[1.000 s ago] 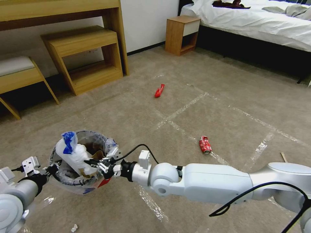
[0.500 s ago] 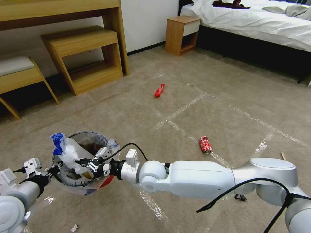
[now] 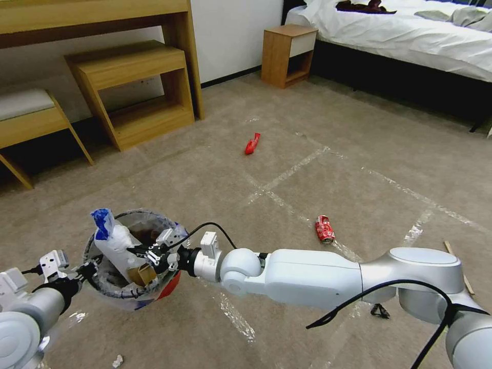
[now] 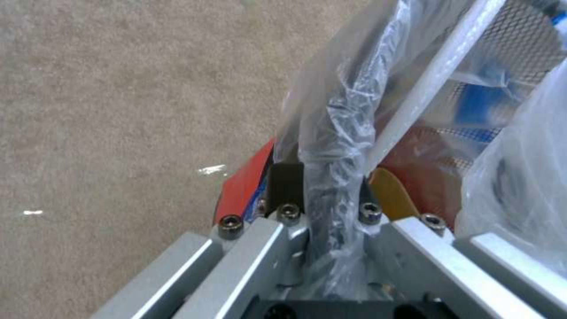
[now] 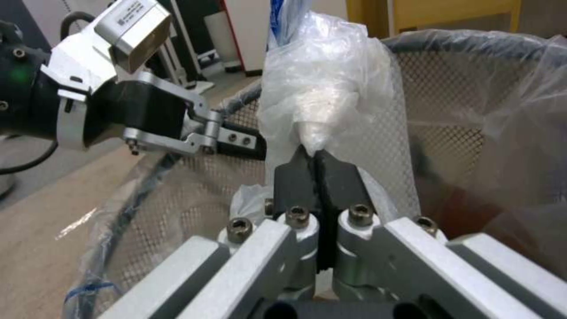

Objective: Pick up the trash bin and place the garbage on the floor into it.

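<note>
Left gripper (image 3: 84,268) clamps trash bin (image 3: 120,297) rim at 9 o'clock | right gripper (image 5: 316,170) pinches white-and-blue wad (image 3: 114,241) over mouth | lower deeper, then release.

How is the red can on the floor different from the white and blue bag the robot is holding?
The red can lies crushed on the carpet, untouched; the white and blue bag stands upright over the trash bin, pinched by the right gripper. The can looks small and stiff; the bag looks bigger and crinkly. The left gripper holds the bin's rim. Both are garbage.
</note>
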